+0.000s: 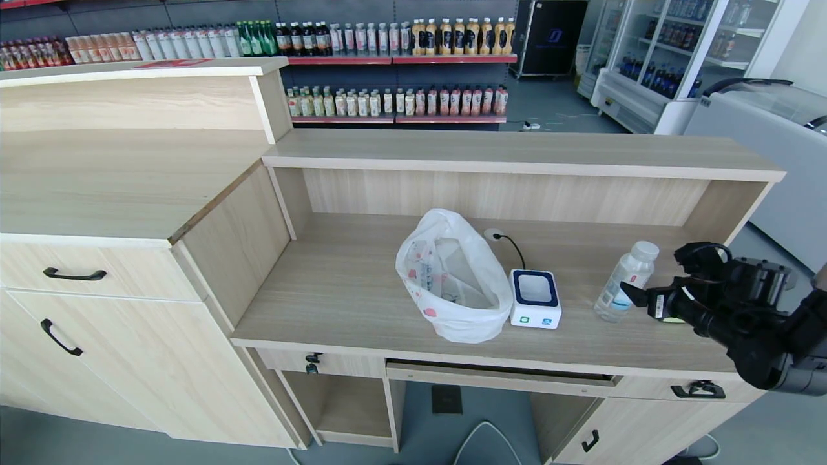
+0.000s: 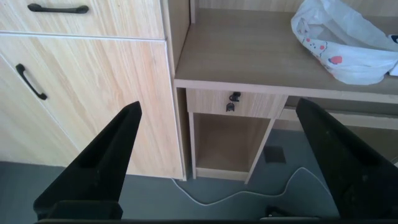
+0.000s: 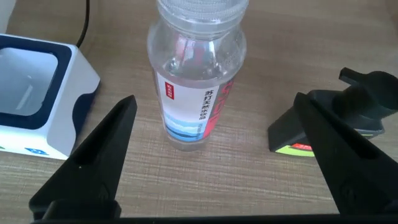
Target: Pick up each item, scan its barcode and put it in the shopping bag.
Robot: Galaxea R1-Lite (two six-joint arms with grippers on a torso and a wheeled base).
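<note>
The shopping bag's (image 1: 452,278) contents are hard to make out. The water bottle (image 1: 627,281) stands upright near the worktop's (image 1: 336,290) right end, between the spread fingers of the right end effector (image 3: 216,102). A scanner (image 1: 535,297) touches the bag. The left end effector (image 2: 219,106) hangs splayed higher than the front edge.

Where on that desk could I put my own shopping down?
The widest bare stretch of desk lies between the cabinet wall and the shopping bag. A narrower gap sits between the scanner and the water bottle. Bag and scanner stand close together, and the right gripper crowds the bottle's end.
</note>
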